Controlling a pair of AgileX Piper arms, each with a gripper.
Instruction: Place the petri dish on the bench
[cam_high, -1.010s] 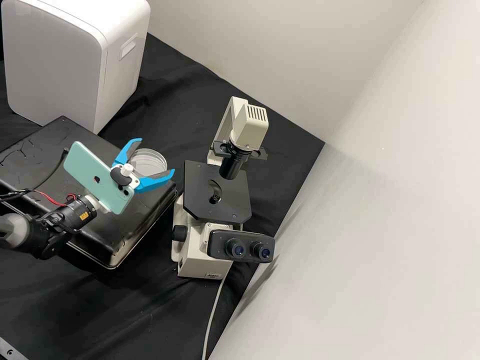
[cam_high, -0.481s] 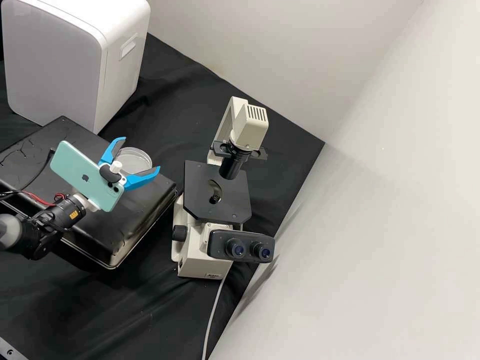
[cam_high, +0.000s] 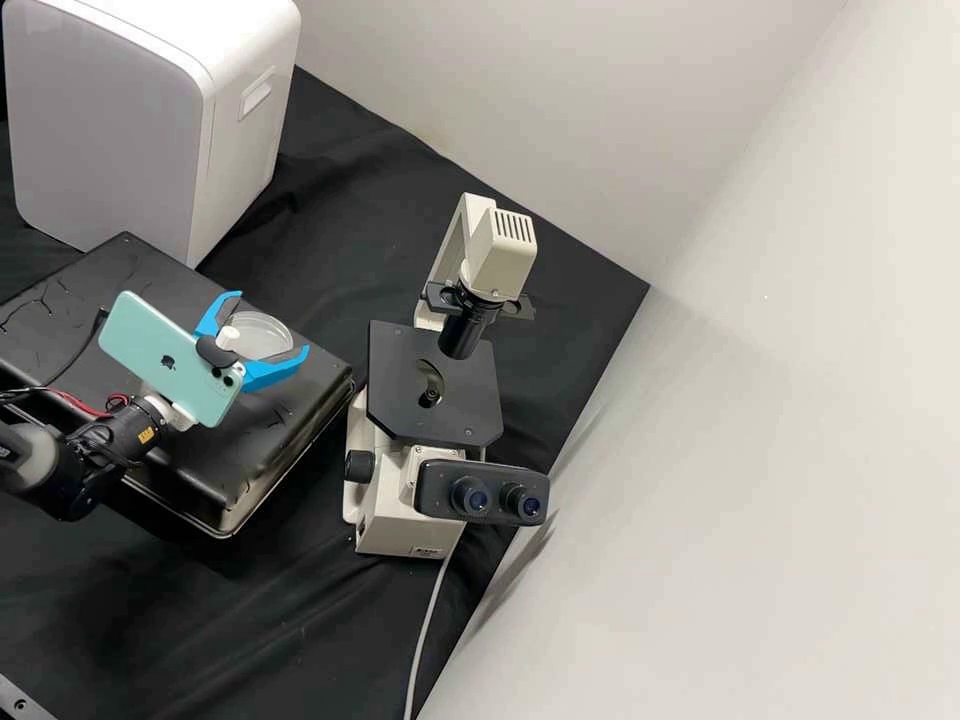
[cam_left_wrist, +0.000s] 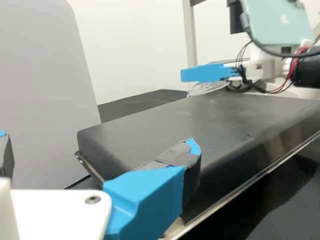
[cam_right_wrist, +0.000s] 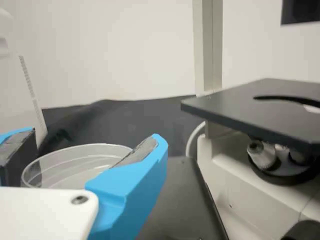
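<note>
Petri dish (cam_high: 252, 336) in right tool (cam_high: 270, 323), seemingly gripped, over blk case (cam_high: 288, 398).

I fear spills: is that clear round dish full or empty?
Empty, it seems: the petri dish is see-through all over, and nothing shows inside it in the right wrist view.

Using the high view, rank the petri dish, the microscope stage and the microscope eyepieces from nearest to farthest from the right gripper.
1. petri dish: between the right gripper fingers, over the black case.
2. microscope stage: beside the case, on the side where the fingers point.
3. microscope eyepieces: beyond the stage, at the microscope's front.
</note>
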